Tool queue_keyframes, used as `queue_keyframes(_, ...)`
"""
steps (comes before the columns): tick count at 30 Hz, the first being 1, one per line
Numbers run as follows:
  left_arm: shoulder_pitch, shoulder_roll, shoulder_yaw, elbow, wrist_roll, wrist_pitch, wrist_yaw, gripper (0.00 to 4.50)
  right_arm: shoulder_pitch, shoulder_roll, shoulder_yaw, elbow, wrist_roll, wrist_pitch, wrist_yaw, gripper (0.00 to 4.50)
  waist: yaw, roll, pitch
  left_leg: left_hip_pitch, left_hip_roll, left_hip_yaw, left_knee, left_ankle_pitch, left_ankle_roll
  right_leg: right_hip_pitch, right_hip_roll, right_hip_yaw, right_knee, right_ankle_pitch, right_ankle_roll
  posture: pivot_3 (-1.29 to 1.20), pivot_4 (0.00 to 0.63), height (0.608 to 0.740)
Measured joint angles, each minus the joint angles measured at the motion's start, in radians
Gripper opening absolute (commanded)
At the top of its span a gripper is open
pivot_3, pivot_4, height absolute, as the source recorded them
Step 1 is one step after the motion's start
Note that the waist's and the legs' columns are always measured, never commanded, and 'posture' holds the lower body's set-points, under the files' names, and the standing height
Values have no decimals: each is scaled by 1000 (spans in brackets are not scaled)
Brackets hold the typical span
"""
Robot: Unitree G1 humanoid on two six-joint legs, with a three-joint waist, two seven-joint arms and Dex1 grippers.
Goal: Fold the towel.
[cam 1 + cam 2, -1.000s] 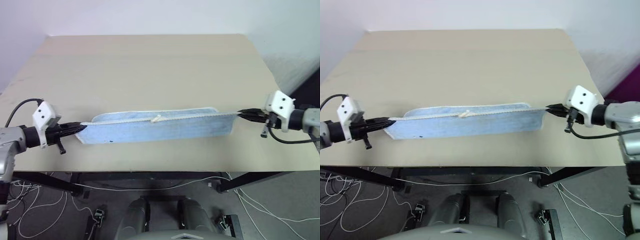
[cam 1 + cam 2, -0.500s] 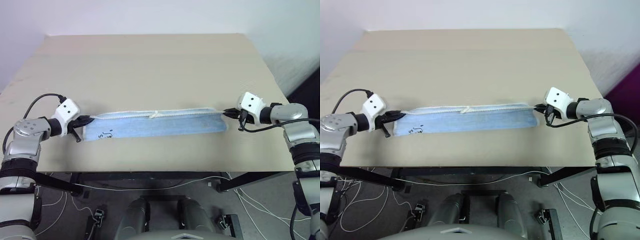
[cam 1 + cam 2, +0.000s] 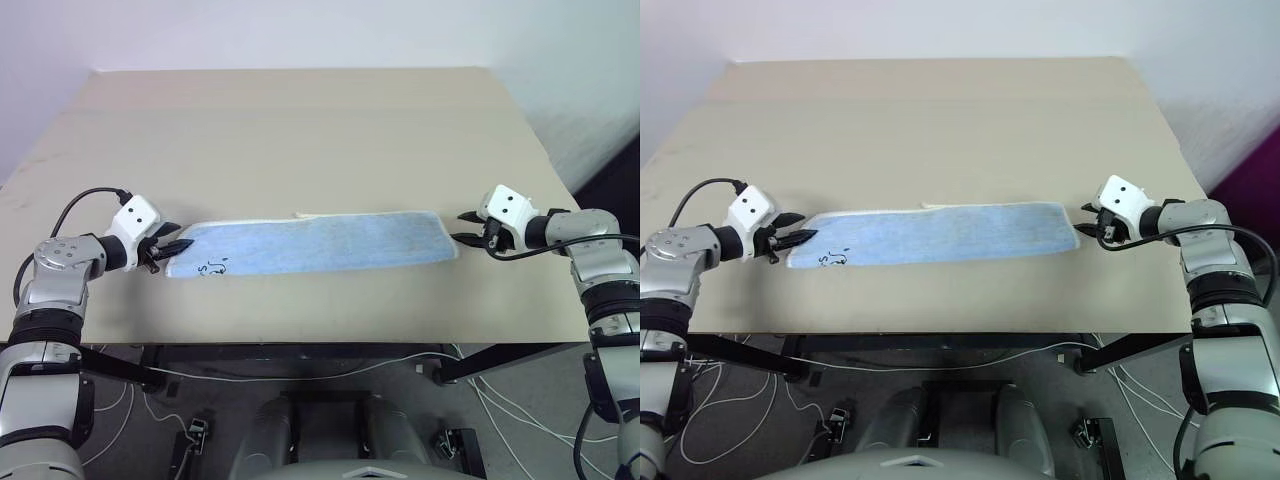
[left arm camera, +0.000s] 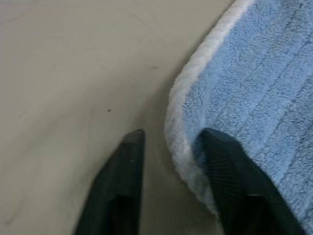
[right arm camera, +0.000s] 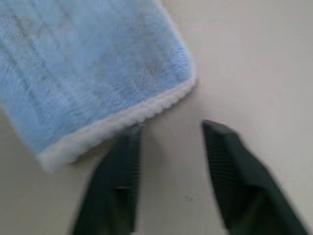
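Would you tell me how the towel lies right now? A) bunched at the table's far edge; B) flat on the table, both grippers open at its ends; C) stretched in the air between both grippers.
B: the towel lies flat on the table, with the left gripper and right gripper open at its ends.

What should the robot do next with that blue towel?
Probably grip the towel's right end with the right tool. The towel lies flat on the table, and the left tool and right tool are open at its ends, holding nothing.

The towel (image 3: 310, 243) has a dark mark (image 3: 213, 267) near its left end, too small to read. The table's (image 3: 300, 130) near corners are cut off.
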State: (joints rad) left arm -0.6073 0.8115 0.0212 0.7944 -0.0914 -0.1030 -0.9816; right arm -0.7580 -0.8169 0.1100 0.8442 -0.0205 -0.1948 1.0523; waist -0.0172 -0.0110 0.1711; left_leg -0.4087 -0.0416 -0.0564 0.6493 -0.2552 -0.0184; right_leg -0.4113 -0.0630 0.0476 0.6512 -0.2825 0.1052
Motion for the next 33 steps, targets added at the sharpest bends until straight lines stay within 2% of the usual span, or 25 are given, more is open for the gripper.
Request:
queue_keyframes(4,-17,0,14,27,3,-11,55,4453,-13,0,-35,3,1,-1,-51,4458,0,0,0,0,0,0,0,0,0,0,0,0,0,0,0,0,150,740)
queue_keyframes(8,-19,0,83,42,-27,-10,111,4484,14,-8,-106,-91,30,41,-119,4487,1,0,0,-1,0,0,0,0,0,-1,0,0,0,0,0,0,150,740)
queue_keyframes(11,-10,2,145,24,-58,1,153,4484,126,-8,-197,-277,109,165,-155,4487,5,0,0,-1,0,-1,0,0,0,-1,-1,0,0,0,0,0,150,740)
queue_keyframes(16,119,6,203,-100,-105,16,159,4484,406,50,-387,-674,385,670,-241,4487,5,0,-1,-1,0,-2,0,0,0,0,-3,1,0,0,0,0,150,740)
queue_keyframes(19,199,-12,210,-249,-164,50,105,4484,482,126,-520,-840,585,992,-355,4487,5,0,-1,-1,0,-2,0,0,0,0,-4,2,0,0,0,0,150,740)
queue_keyframes(21,248,-19,207,-345,-202,82,55,4484,500,214,-631,-930,736,1186,-464,4487,5,-1,-1,-1,1,-2,-1,0,0,0,-4,2,0,0,0,0,150,740)
queue_keyframes(24,289,-26,194,-427,-228,118,2,4484,528,311,-721,-1012,883,1361,-598,4487,5,0,-1,-1,1,-2,-1,0,0,0,-4,2,0,0,0,0,150,740)
queue_keyframes(29,347,-39,152,-556,-264,172,-81,4484,560,496,-824,-1085,1062,1530,-853,4487,4,0,-2,-1,0,-2,-1,0,0,0,-4,2,0,0,0,0,150,740)
queue_keyframes(33,367,-63,128,-619,-270,205,-92,4484,544,596,-878,-1086,1170,1546,-1038,4487,2,0,-2,0,1,-2,-2,0,0,0,-4,2,0,0,0,0,150,740)
